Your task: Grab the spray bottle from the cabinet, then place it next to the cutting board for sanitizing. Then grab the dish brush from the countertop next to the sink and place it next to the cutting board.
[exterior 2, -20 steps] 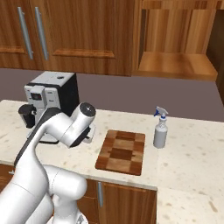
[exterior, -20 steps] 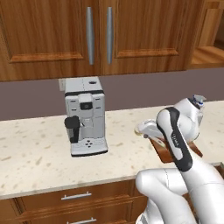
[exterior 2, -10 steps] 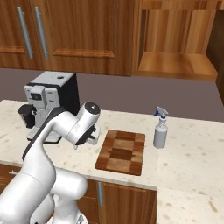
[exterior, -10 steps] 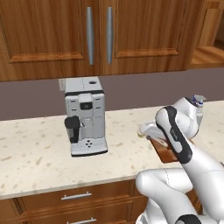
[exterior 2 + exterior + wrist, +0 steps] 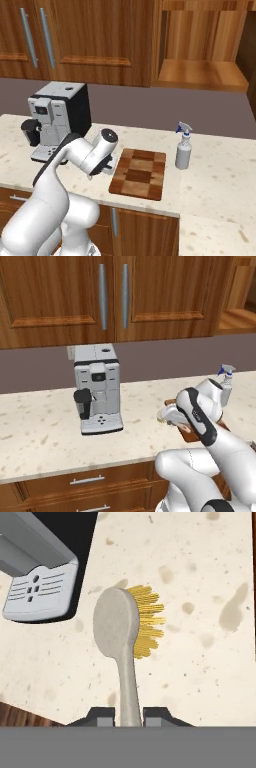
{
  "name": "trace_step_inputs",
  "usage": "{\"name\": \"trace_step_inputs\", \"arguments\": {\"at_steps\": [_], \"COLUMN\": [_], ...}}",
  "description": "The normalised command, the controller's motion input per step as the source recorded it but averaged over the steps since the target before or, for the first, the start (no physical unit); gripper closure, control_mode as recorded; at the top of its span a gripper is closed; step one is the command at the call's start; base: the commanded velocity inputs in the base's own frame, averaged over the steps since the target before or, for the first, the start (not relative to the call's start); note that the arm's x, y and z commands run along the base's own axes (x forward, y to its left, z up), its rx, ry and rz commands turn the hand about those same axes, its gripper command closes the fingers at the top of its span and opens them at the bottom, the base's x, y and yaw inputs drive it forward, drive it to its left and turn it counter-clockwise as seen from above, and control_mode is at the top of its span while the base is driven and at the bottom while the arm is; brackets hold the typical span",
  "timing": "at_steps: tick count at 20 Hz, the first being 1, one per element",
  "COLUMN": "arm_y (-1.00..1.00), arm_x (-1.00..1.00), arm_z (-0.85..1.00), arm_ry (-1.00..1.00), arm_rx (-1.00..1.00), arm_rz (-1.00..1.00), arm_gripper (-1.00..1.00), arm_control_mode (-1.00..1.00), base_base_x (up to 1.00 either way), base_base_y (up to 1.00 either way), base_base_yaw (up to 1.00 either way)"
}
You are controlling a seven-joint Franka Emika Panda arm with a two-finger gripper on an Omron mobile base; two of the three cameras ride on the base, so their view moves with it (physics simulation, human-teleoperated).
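Wrist and forearm have dropped lower in the left base view over the last second, carrying the held item closer to the board; the bottle and board have not shifted.

Tool state: the gripper is clamped narrow on the handle of the brush. In the hand view the handle rises from between the fingertips at bottom centre, with the oval head and yellow bristles at frame centre, above the counter. The coffee machine base sits at upper left there, and a strip of board shows at the right edge.

Location: in the right base view the gripper hangs just left of the board, at frame centre. The bottle stands upright just right of the board, apart from it. In the left base view the brush head shows pale at right of centre, beside the board's edge.

Handling assessment: the brush is judged light and stiff, with a slim smooth handle liable to pivot in the grip. Hold at mid-handle appears adequate; bristles are soft and should not bear the load. Release low to avoid a roll.

Progress: bottle placement looks complete; brush not yet set down.
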Motion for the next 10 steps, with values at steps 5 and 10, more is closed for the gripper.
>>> {"name": "trace_step_inputs", "arguments": {"at_steps": [5, 10], "arm_y": [0.0, 0.0], "arm_x": [0.04, 0.06], "arm_z": [-0.51, -0.46], "arm_ry": [0.0, 0.0], "arm_rx": [0.0, 0.0], "arm_rz": [0.0, 0.0], "arm_gripper": [1.0, 1.0], "arm_control_mode": [-1.0, -1.0], "base_base_x": [0.0, 0.0], "base_base_y": [0.0, 0.0], "base_base_yaw": [0.0, 0.0]}}
